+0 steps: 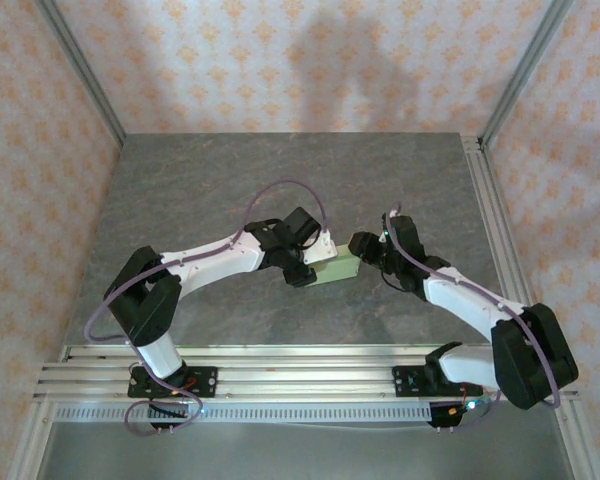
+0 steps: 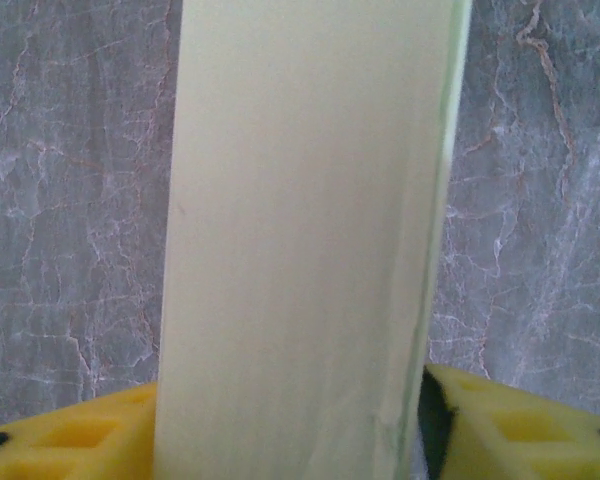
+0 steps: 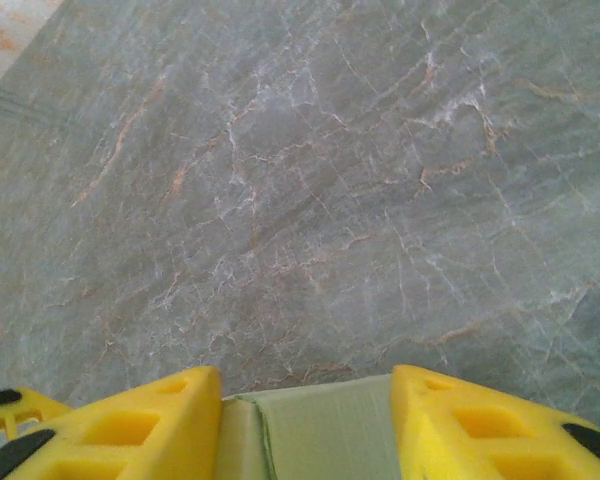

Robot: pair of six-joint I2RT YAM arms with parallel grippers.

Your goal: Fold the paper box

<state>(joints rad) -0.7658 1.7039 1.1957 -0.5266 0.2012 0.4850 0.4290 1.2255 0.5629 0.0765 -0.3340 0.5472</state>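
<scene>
The pale yellow-green card box point(image 1: 337, 268) runs lengthwise left-right, one end gripped by right pincer, left pincer point(image 2: 290, 435) open around the other, grey marbled bench point(image 1: 280, 180) beneath.

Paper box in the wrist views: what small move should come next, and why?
Probably close the left gripper and let the right gripper press its end inward: only the right one grips the pale yellow-green card box, and a crease shows at the right gripper's end.

We note a grey marbled table point(image 1: 280, 170), pale pink patterned walls point(image 1: 300, 60) on three sides, metal posts point(image 1: 80, 70) at the back corners, and metal rails point(image 1: 300, 365) along the near edge. Light is soft.
</scene>
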